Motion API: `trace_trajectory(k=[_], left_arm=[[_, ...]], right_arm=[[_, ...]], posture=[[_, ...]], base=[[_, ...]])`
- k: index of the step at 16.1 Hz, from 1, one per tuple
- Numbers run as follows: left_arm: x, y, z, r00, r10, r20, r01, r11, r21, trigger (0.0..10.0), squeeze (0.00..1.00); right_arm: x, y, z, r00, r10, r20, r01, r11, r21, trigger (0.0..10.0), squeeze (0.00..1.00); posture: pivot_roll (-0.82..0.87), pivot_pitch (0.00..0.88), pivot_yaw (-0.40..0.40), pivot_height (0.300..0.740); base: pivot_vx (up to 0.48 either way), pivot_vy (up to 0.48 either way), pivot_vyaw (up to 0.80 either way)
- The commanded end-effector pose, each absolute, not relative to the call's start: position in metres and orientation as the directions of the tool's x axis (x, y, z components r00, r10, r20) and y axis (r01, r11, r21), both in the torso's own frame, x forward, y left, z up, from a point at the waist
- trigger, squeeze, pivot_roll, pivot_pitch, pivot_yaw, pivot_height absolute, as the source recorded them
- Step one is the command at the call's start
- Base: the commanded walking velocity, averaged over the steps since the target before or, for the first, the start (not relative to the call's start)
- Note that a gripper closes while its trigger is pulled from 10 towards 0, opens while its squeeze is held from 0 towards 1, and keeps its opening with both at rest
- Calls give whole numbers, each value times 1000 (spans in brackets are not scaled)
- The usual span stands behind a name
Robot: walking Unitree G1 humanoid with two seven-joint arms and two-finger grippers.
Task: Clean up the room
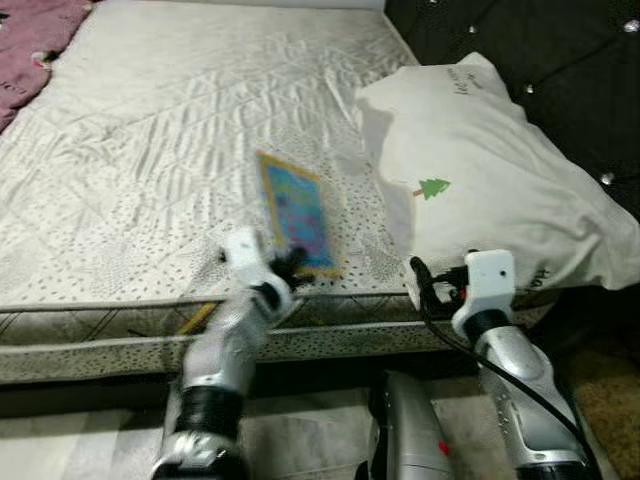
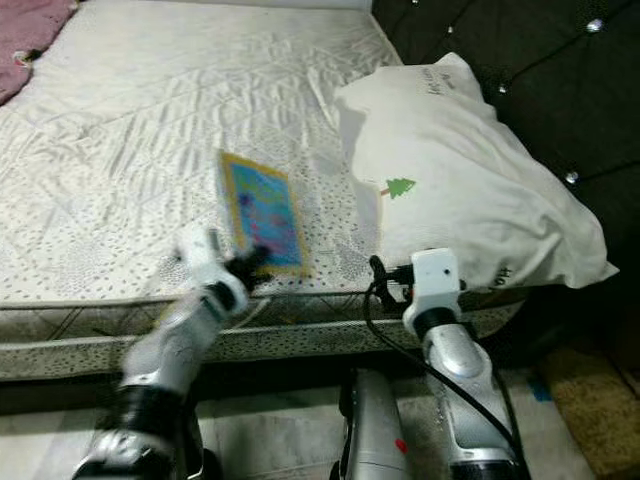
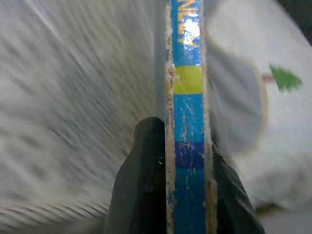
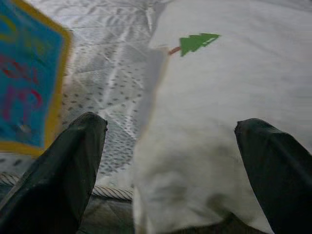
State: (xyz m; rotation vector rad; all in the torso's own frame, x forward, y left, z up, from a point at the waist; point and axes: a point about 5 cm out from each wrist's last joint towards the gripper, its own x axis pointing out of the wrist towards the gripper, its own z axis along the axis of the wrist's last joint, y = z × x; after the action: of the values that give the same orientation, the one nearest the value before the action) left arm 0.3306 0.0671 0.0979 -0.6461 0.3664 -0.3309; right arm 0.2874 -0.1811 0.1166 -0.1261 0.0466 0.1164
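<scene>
Silver arms end in white wrist blocks, a black cable looping off the right one, each pincer black-fingered.

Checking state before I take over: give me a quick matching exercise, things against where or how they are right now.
Things:
1. book
2. pillow
3. left gripper
4. right gripper

States:
a. open, facing the pillow
b. shut on the book's edge
c. white, green tree print, by the headboard
d. blue, yellow border, over the mattress

Pairs: 1-d, 2-c, 3-b, 4-a

book: glossy, scuffed edges | mattress: quilted cloth | pillow: matt cloth
</scene>
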Motion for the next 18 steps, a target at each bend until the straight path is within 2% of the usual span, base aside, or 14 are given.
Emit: trace_trajectory(k=[1, 3, 5, 7, 12, 15, 18], left_arm=[[333, 54, 103, 857, -470, -210, 220, 702, -677, 10000, 0], [334, 45, 102, 820, -532, -211, 222, 635, -740, 10000, 0], [337, 44, 99, 794, -563, -229, 218, 615, -758, 10000, 0], [341, 47, 98, 776, -583, -241, 233, 619, -750, 10000, 0], [351, 73, 89, 792, -541, -284, 192, 661, -725, 10000, 0], [350, 84, 79, 751, -576, -322, 207, 669, -714, 10000, 0], [355, 106, 75, 776, -508, -374, 154, 727, -669, 10000, 0]], right_arm=[[285, -187, 121, 994, 103, -48, -109, 984, -144, 10000, 0], [283, -193, 124, 994, 94, -47, -101, 982, -159, 10000, 0], [281, -196, 126, 995, 90, -45, -96, 980, -174, 10000, 0], [278, -199, 128, 995, 88, -46, -95, 978, -188, 10000, 0], [275, -201, 133, 995, 92, -44, -99, 972, -214, 10000, 0], [275, -204, 137, 995, 95, -39, -102, 967, -233, 10000, 0], [276, -204, 139, 995, 94, -37, -100, 966, -238, 10000, 0]], posture=[[-224, 104, -94, 509], [-247, 101, -96, 509], [-269, 99, -97, 509], [-281, 99, -99, 509], [-313, 94, -106, 509], [-322, 93, -113, 509], [-329, 92, -118, 509]], base=[[0, 0, 0], [0, 0, 0], [0, 0, 0], [0, 0, 0], [0, 0, 0], [0, 0, 0], [0, 0, 0]])
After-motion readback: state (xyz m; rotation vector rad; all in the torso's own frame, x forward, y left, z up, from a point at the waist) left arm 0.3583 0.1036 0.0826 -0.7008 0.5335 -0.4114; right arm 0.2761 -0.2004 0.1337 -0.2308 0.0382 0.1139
